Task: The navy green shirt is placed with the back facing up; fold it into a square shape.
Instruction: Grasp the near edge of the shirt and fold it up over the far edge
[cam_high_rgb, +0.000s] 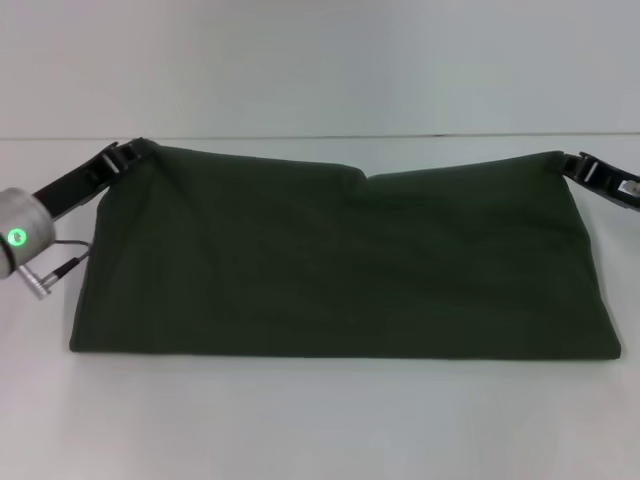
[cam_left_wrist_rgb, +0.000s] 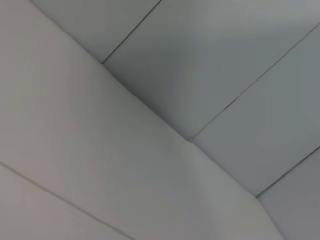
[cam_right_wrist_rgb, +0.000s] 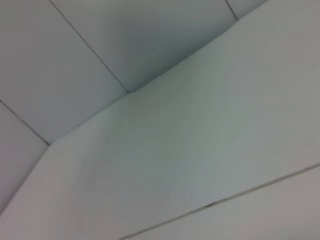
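While each hand (cam_high_rgb: 135, 152) (cam_high_rgb: 570, 163) grips a far corner, the navy green shirt (cam_high_rgb: 340, 265) lies doubled.

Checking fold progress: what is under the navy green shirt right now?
The white table shows around the navy green shirt. The left gripper and right gripper sit at its far corners; anything beneath is covered.

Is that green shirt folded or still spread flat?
Folded once: the shirt is a wide band, each hand, left and right, at a far corner.
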